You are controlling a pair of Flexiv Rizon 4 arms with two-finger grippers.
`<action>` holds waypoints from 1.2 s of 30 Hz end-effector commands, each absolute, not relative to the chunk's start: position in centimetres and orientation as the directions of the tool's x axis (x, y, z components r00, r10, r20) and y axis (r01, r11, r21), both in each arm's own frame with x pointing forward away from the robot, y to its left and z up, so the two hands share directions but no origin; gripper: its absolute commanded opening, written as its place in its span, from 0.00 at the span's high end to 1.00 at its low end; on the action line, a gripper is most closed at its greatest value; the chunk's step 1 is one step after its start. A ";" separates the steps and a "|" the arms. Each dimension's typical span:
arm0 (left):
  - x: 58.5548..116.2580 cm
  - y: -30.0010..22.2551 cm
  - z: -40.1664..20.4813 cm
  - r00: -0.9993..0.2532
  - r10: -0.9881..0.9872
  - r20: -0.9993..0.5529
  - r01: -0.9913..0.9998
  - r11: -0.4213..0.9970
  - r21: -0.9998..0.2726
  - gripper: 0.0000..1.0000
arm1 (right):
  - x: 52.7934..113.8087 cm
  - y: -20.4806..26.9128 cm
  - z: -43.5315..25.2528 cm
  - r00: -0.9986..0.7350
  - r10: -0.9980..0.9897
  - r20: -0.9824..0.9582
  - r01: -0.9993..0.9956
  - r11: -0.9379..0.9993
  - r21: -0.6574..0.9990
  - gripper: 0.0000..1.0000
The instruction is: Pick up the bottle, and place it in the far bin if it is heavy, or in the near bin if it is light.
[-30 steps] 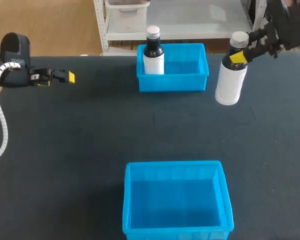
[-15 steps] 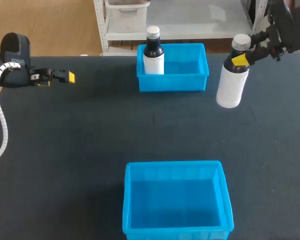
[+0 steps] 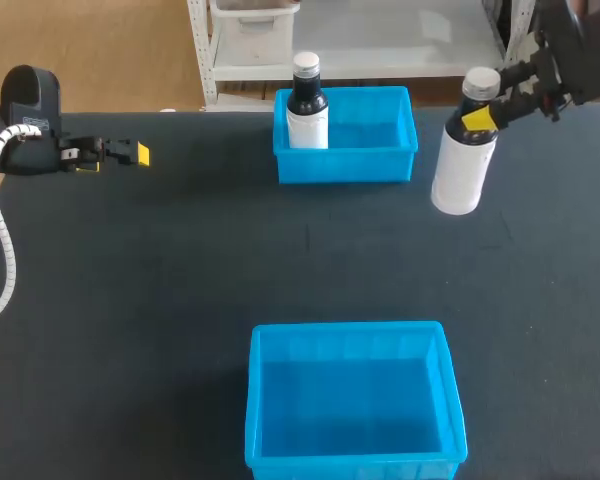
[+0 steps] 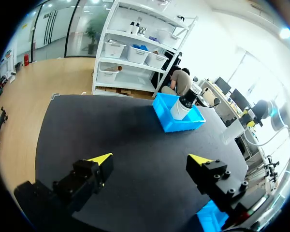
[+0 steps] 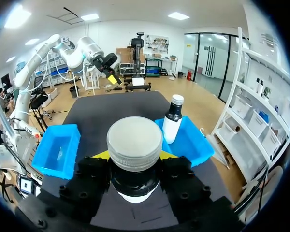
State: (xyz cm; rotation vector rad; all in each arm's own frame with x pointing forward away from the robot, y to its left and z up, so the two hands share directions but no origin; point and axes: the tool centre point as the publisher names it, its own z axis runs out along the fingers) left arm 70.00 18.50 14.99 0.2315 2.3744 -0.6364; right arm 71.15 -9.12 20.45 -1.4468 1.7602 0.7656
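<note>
Two grippers: right gripper (image 3: 481,114) clamped on white bottle (image 3: 460,172) neck; left gripper (image 4: 152,159) spread wide apart.

There are two blue rectangular plastic bins, a far bin (image 3: 345,165) and a near bin (image 3: 352,466), and two white-capped bottles, a dark bottle (image 3: 307,110) and a white bottle (image 3: 462,165).

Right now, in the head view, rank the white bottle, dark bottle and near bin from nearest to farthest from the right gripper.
1. White bottle: held in the right gripper.
2. Dark bottle: in the far bin's left corner.
3. Near bin: at the table's front.
</note>
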 end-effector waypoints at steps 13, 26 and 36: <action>70.0 18.5 15.0 -0.767 0.000 -0.642 0.321 0.866 -0.383 0.00 | 74.2 -7.2 21.9 -0.074 -0.562 -0.824 -0.984 0.176 -0.032 1.00; 70.0 18.5 15.0 -0.767 0.000 -0.642 0.321 0.866 -0.383 0.00 | 78.1 -4.4 23.3 -0.051 -0.566 -0.823 -0.984 0.168 -0.055 1.00; 70.0 18.5 15.0 -0.767 0.000 -0.642 0.321 0.866 -0.383 0.00 | 80.7 -2.3 23.9 -0.016 -0.574 -0.819 -0.986 0.145 -0.082 1.00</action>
